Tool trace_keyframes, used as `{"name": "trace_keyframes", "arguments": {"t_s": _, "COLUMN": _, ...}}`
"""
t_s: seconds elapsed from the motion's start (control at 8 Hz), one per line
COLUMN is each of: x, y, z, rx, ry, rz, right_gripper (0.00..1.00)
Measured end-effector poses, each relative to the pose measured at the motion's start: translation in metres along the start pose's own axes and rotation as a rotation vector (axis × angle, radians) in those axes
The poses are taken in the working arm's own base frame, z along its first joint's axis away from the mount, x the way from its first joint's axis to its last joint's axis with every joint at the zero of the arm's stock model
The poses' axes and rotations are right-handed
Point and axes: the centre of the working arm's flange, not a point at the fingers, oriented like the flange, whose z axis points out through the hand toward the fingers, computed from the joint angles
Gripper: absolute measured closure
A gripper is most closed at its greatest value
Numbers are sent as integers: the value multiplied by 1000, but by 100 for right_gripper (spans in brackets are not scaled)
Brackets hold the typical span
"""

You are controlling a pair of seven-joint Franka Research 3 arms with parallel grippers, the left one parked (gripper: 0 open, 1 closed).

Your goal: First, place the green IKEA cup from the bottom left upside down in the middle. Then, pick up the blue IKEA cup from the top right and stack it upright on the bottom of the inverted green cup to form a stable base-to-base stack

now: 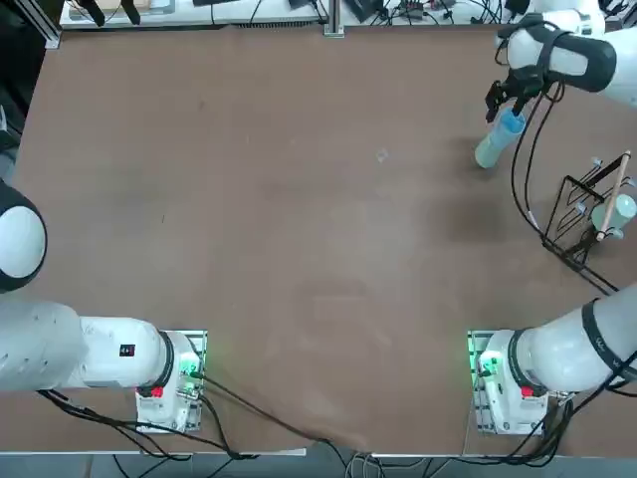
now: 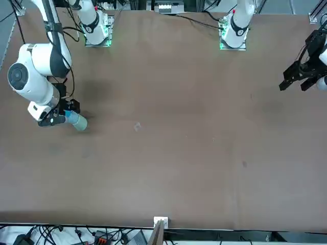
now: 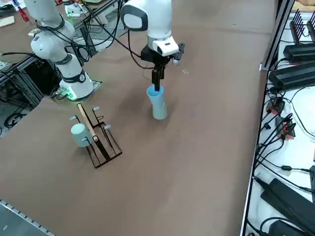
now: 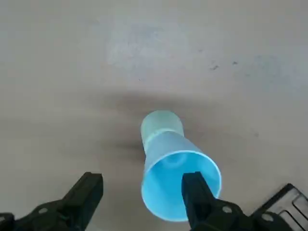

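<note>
A smooth, tapered plastic stack stands on the matte brown surface point(image 1: 299, 249): the green IKEA cup point(image 3: 159, 110) sits upside down with its wide rim on the surface, and the blue IKEA cup point(image 3: 155, 94) stands upright on the green one's narrow base, mouth open to the top. Both are plain, handle-free tumblers of the same shape, one pale mint and one sky blue. The stack leans a little to one side in the right side view.

The right gripper point(image 3: 157, 81) hangs directly over the blue cup's mouth. In the right wrist view its two dark fingers point(image 4: 197, 195) are spread wide; one sits at or just inside the blue cup's rim point(image 4: 180, 185), the other stands well apart from the cup on the other side. The gripper is released and grasps nothing. Whether the near finger touches the rim cannot be told.

Taking the stack as landmark, a black wire rack point(image 3: 101, 142) lies near it on the surface, toward the robot's right edge. The rack is made of thin bent rods with a pale wooden dowel point(image 3: 87, 123) running along it. One more pale whitish-green cup point(image 3: 78, 134) hangs on its side on the rack, rounded and smooth like the other two.

Counted: three cups in all, one blue, one green, one paler on the rack; one rack; one dowel.

In the top view the stack point(image 1: 498, 139) is near the far right corner of the surface.
</note>
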Motion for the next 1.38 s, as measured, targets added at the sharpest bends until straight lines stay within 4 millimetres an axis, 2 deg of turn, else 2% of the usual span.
{"name": "trace_keyframes", "arguments": {"t_s": 0.25, "x": 6, "y": -2, "z": -38, "rx": 1, "ry": -21, "rz": -4, "right_gripper": 0}}
{"name": "trace_keyframes", "arguments": {"t_s": 0.75, "x": 13, "y": 4, "z": -128, "rx": 1, "ry": -1, "rz": 13, "right_gripper": 0}}
{"name": "trace_keyframes", "arguments": {"t_s": 1.12, "x": 10, "y": 8, "z": -177, "rx": 29, "ry": 77, "rz": 32, "right_gripper": 0}}
{"name": "trace_keyframes", "arguments": {"t_s": 1.38, "x": 0, "y": 10, "z": -205, "rx": 32, "ry": 113, "rz": 35, "right_gripper": 0}}
